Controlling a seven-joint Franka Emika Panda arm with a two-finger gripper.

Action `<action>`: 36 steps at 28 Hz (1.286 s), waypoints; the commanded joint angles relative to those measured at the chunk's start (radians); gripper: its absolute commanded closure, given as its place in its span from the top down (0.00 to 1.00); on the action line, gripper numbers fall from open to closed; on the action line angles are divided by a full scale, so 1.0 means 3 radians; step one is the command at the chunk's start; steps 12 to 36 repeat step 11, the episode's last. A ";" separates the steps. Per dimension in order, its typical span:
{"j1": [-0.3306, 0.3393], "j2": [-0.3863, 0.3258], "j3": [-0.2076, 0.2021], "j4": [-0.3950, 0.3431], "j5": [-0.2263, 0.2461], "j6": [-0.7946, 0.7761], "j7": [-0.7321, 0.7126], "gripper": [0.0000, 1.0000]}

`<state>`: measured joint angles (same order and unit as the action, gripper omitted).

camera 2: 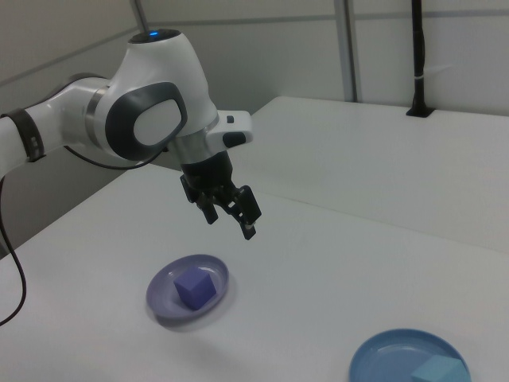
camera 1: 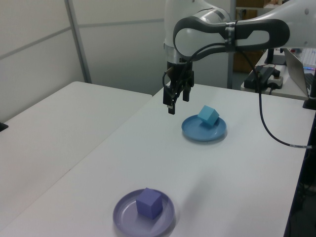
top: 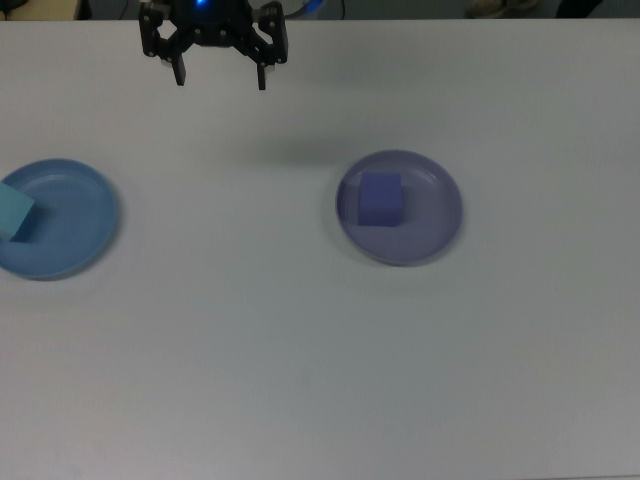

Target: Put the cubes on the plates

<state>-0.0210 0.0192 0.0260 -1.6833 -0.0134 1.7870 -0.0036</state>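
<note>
The violet-blue cube [top: 380, 199] [camera 1: 149, 203] [camera 2: 195, 287] sits on the lavender plate [top: 437, 215] [camera 1: 123, 213] [camera 2: 163, 301]. At the top view's left edge the cyan cube [top: 14, 212] [camera 1: 208, 115] [camera 2: 440, 372] rests on the sky blue plate [top: 75, 222] [camera 1: 200, 132] [camera 2: 382, 362], tilted against its rim. My gripper [top: 220, 78] [camera 1: 177, 102] [camera 2: 231, 220] hangs open and empty above the table at the top view's upper edge, apart from both plates.
The white table [top: 300, 360] carries only the two plates. A second white table [camera 1: 44, 128] stands beside it in the left view. Cables and equipment [camera 1: 266, 74] lie behind the arm.
</note>
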 commanded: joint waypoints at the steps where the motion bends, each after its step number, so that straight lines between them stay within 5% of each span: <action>1: 0.0034 0.0018 0.0000 0.0063 0.0055 -0.0112 -0.0039 1.00; 36: 0.0034 0.0013 0.0005 0.0114 0.0060 -0.0138 -0.0039 1.00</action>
